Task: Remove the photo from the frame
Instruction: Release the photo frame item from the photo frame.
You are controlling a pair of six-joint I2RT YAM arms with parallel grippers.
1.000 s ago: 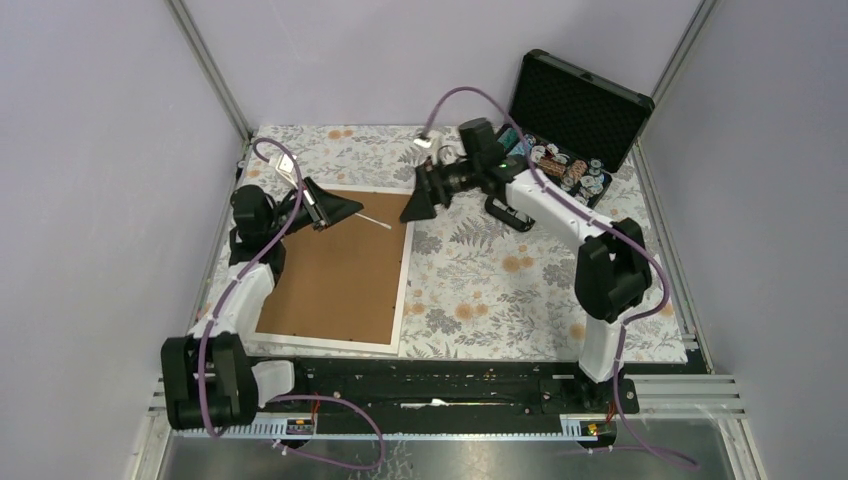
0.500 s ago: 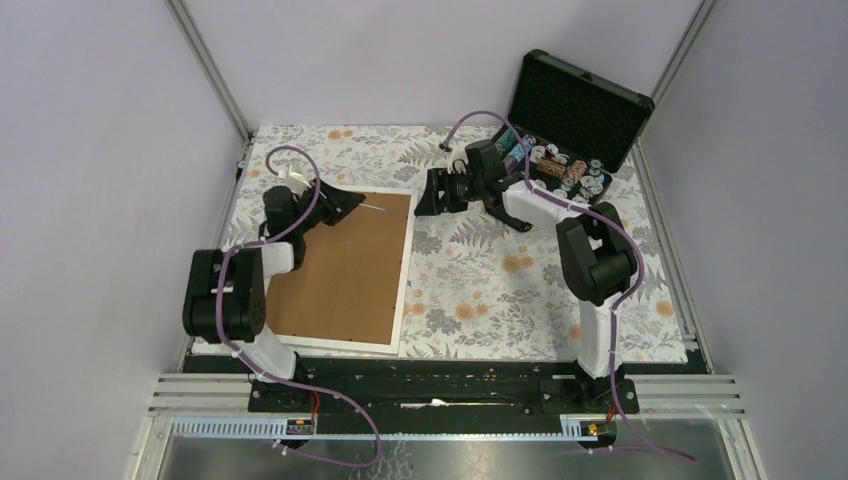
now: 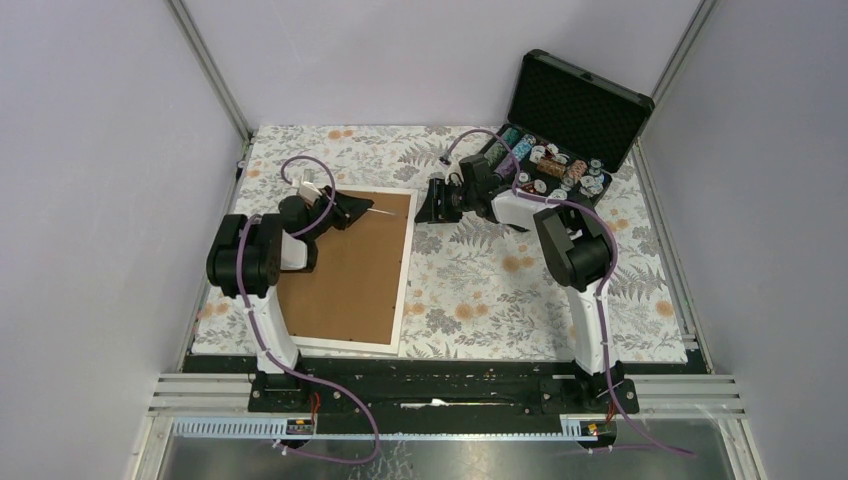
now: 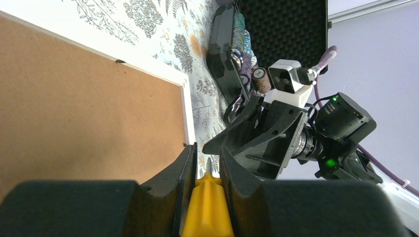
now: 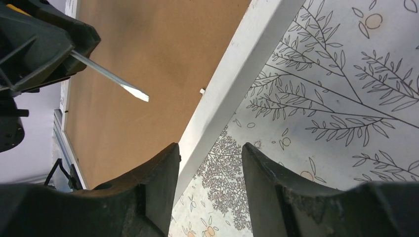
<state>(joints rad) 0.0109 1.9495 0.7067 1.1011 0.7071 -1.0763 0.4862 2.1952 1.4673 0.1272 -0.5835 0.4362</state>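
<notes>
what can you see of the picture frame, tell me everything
The frame lies flat and face down on the floral tablecloth, left of centre. Its back is a brown fibreboard-like panel inside a narrow white border, with a small tab on one inner edge. The left gripper holds a screwdriver over the panel; whether the tip touches is unclear. Its front is hidden.

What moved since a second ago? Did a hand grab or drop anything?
The left arm and right arm folded their elbows up and in; the hands moved down and sideways. The left hand still grips the screwdriver over the brown back of the frame. The right hand stays open, empty, by the frame's far right corner. Frame and chip case stayed put.
</notes>
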